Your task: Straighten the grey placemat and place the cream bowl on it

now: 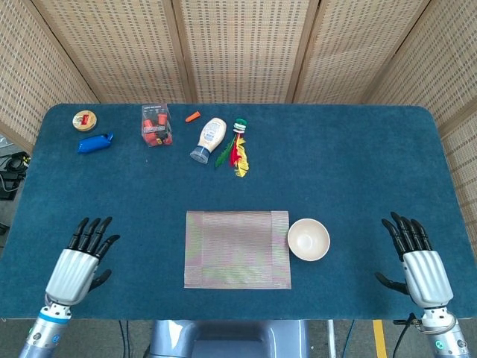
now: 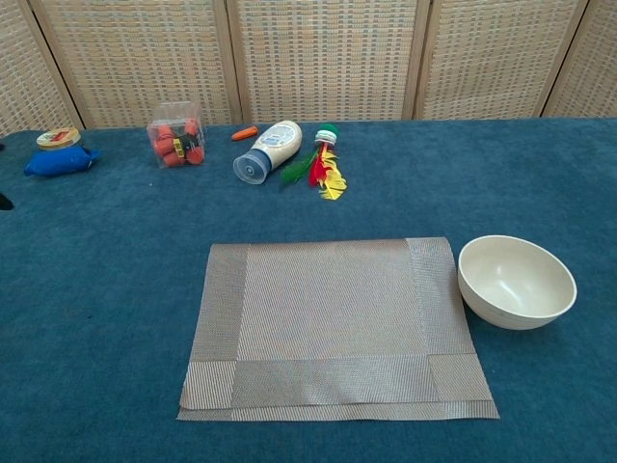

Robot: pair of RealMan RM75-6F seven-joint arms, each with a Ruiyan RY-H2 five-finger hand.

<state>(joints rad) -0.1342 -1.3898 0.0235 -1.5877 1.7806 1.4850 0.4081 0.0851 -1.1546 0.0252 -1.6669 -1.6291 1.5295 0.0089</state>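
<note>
Basically both hands — left hand (image 1: 74, 267), right hand (image 1: 423, 265) — were empty, fingers spread; grey placemat (image 1: 237, 248) mid-desk looked thin, floppy — pinch a corner; cream bowl (image 1: 308, 239) touching its right edge, likely light, rigid.

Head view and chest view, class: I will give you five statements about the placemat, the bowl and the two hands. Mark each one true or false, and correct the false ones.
1. The cream bowl stands on the grey placemat. False: it stands on the table beside the mat's right edge.
2. The bowl is empty. True.
3. The left hand holds the placemat. False: it holds nothing, fingers apart, well left of the mat.
4. The right hand holds nothing. True.
5. The white bottle stands upright. False: it lies on its side.
</note>
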